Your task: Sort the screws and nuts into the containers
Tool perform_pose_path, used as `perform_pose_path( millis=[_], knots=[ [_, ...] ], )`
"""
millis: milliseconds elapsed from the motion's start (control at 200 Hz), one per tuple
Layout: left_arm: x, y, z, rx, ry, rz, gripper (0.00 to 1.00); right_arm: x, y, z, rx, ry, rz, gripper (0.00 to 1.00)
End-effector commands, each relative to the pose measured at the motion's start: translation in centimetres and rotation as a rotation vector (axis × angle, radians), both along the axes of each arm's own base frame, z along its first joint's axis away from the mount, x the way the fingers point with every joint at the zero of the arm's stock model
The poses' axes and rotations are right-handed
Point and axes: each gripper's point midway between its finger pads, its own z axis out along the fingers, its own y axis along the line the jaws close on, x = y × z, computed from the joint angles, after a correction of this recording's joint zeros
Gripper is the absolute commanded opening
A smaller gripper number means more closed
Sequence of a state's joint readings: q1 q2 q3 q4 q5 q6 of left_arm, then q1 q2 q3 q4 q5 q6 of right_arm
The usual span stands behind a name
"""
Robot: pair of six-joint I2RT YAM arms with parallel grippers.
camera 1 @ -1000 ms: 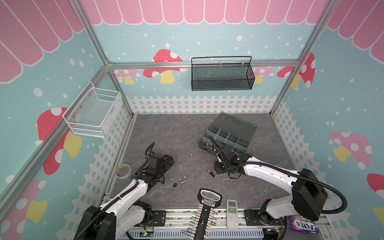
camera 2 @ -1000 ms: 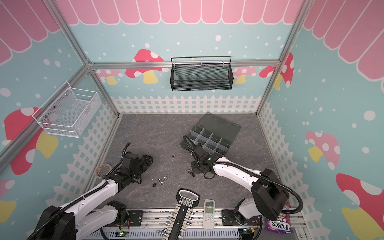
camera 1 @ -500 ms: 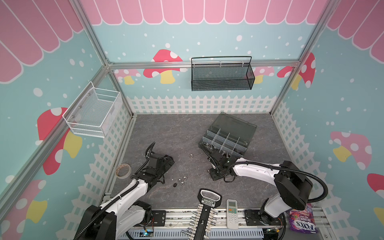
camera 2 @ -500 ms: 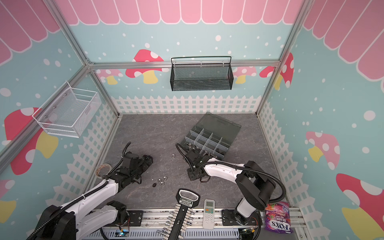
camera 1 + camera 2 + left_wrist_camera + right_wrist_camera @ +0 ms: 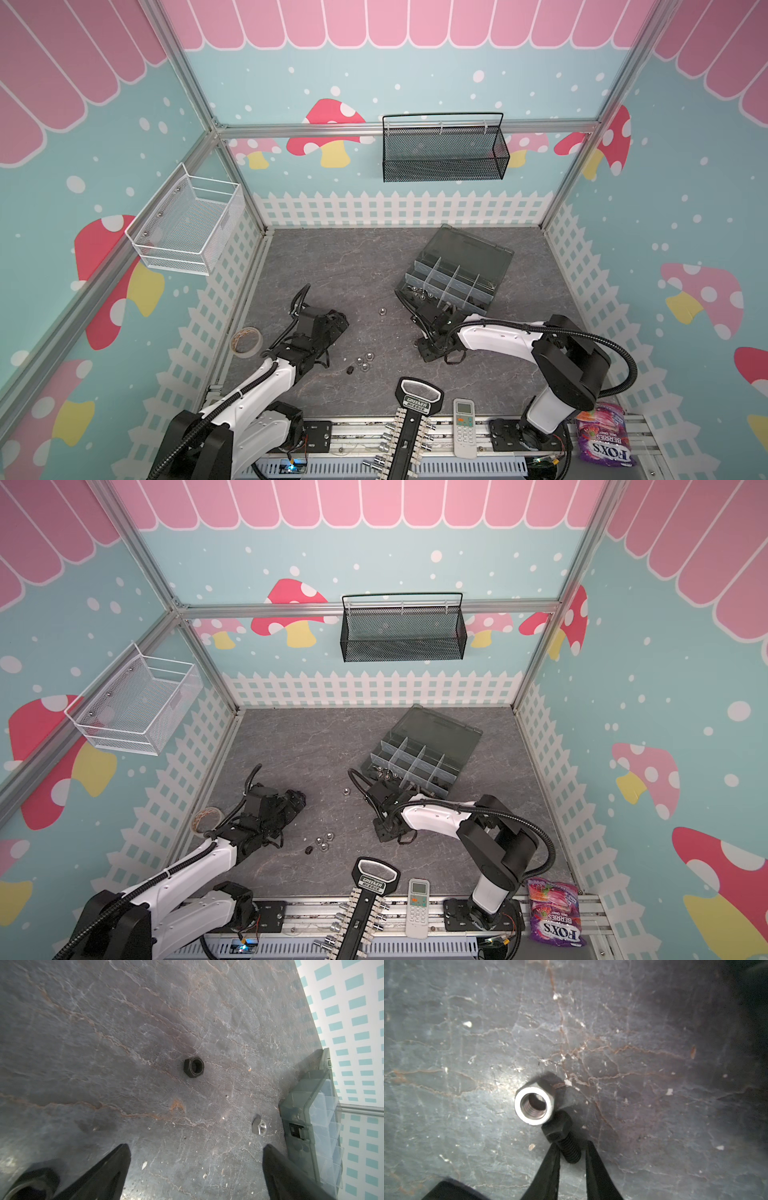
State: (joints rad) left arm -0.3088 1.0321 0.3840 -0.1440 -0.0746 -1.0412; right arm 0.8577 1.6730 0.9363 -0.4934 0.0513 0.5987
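In the right wrist view my right gripper [image 5: 572, 1144] straddles the threaded shank of a black screw [image 5: 562, 1136] lying on the floor. Its jaws are narrow, with one finger against the shank and a thin gap at the other. A silver hex nut [image 5: 533, 1105] touches the screw's head. In both top views this gripper [image 5: 419, 344] is low on the floor, just in front of the open organiser's containers [image 5: 457, 282]. My left gripper [image 5: 196, 1146] is wide open and empty, with a black nut [image 5: 194, 1068] and a silver nut [image 5: 259, 1127] ahead of it. A cluster of nuts [image 5: 363, 359] lies between the arms.
A tape roll [image 5: 246, 340] lies at the left fence. A socket rack [image 5: 409, 424], a remote [image 5: 463, 422] and a candy bag [image 5: 604, 436] line the front edge. A black mesh basket [image 5: 442, 153] and a white wire basket [image 5: 187, 228] hang on the walls.
My right gripper has come down and toward the front from the organiser's edge to the floor, and its jaws have narrowed round the black screw. The left arm has not moved.
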Motion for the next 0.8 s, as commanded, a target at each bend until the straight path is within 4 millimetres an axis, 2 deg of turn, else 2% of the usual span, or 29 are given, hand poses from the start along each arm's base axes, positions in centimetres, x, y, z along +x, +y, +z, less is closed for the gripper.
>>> perform_pose_path(
  millis=[0, 130, 360, 640, 790],
  knots=[
    [-0.2, 0.4, -0.6, -0.006, 0.011, 0.026, 1.00, 0.3, -0.2, -0.5, -0.040, -0.006, 0.001, 0.24],
    [-0.2, 0.3, -0.5, -0.008, 0.011, 0.024, 1.00, 0.4, -0.1, -0.8, -0.046, 0.000, 0.002, 0.22],
    [-0.2, 0.3, -0.6, -0.008, 0.013, 0.025, 1.00, 0.4, 0.2, -0.6, -0.034, 0.001, 0.006, 0.10],
    [-0.1, 0.4, -0.6, -0.007, 0.012, 0.026, 1.00, 0.9, 0.7, 0.8, -0.008, -0.028, -0.002, 0.00],
    [-0.1, 0.3, -0.6, -0.006, 0.014, 0.025, 1.00, 1.5, 0.7, 2.0, -0.004, -0.058, -0.015, 0.00]
  ],
)
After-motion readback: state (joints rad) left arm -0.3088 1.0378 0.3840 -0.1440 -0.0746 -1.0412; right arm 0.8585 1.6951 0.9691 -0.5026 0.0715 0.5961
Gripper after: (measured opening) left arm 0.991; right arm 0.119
